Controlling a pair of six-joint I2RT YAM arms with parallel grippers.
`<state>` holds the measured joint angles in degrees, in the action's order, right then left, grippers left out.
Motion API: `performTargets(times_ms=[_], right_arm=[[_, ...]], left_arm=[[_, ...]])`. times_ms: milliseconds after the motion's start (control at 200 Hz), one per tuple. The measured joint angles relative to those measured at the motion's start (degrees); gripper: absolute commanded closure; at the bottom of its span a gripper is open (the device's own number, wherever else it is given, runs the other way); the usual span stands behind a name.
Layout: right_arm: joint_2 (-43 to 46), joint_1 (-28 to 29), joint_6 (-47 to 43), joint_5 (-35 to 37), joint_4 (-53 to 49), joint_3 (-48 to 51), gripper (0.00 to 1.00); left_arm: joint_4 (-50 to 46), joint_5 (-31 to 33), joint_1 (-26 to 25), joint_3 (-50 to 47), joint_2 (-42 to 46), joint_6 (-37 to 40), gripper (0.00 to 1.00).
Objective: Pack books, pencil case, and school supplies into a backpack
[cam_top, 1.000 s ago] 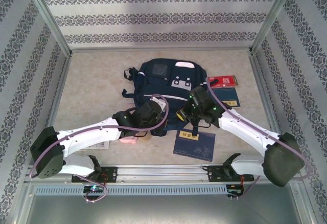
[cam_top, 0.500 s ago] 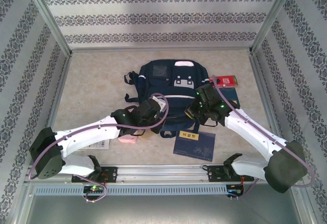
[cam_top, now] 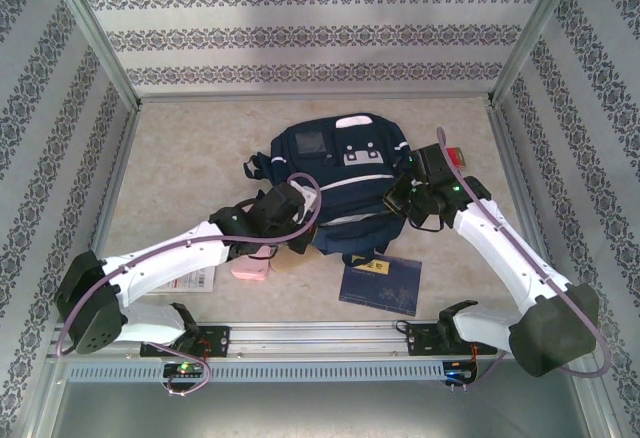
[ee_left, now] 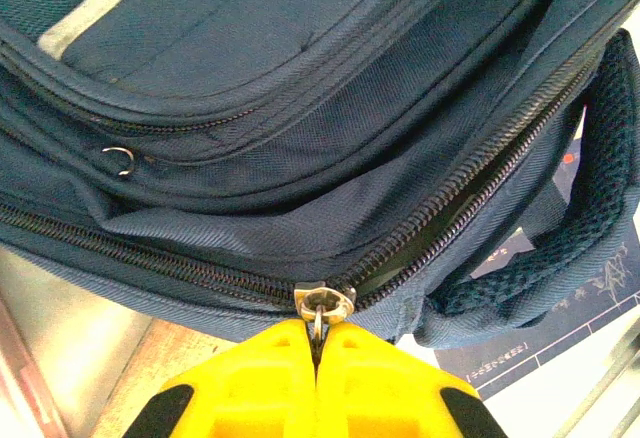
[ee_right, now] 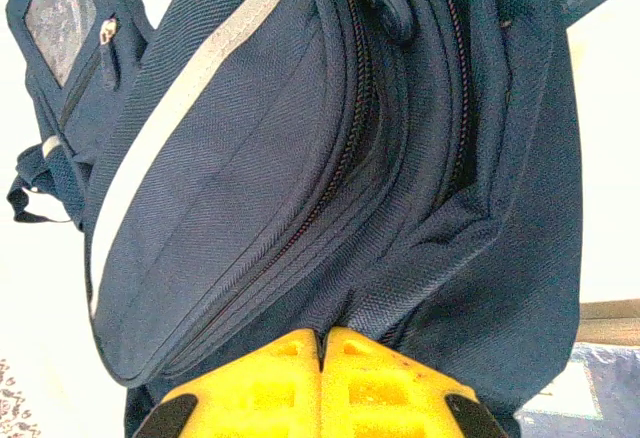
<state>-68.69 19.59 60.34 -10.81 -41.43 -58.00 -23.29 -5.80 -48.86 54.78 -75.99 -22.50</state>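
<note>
backpack [cam_top: 340, 173]: upper centre of the top view, bunched on the table [cam_top: 180, 168]
zipper pull [ee_left: 318, 308]: bottom centre of the left wrist view
left gripper [ee_left: 318, 333]: clenched on the zipper pull
right gripper [ee_right: 322, 340]: clamped on a fold of backpack fabric
navy book [cam_top: 380, 286]: lower centre, just below the backpack

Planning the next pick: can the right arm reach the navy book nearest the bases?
Probably not yet: the right gripper is shut on the backpack, though the navy book lies mostly uncovered.

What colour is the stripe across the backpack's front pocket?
Pale grey-white. The stripe shows best in the right wrist view.
</note>
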Motion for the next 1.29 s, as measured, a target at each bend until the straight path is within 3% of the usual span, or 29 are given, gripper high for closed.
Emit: performTargets(times_ms=[65, 315, 670, 1024, 1144, 1294], right_arm=[[0.7, 0.0, -0.4, 0.0, -0.5, -0.9, 0.48], [7.9, 4.1, 3.9, -2.8, -1.2, -1.0, 0.37], [4.7, 14.4, 15.0, -5.2, 4.4, 4.4, 0.42], [-3.6, 15.6, 20.1, -4.4, 10.3, 6.9, 0.43], [-6.8, 15.6, 21.2, -3.4, 11.4, 7.1, 0.58], [-10.1, 15.6, 21.5, -2.3, 11.1, 7.0, 0.93]], left_arm=[[0.1, -1.0, 0.2, 0.9, -1.7, -0.2, 1.0], [1.3, -3.4, 0.2, 3.0, -5.6, -1.7, 1.0], [2.0, -4.3, 0.2, 3.2, -5.7, -2.9, 1.0], [3.2, -4.3, -0.3, 2.9, -5.7, -3.7, 1.0], [3.8, -4.3, -0.7, 2.2, -5.7, -3.9, 1.0], [4.4, -3.8, -0.8, 1.8, -5.7, -3.9, 1.0]])
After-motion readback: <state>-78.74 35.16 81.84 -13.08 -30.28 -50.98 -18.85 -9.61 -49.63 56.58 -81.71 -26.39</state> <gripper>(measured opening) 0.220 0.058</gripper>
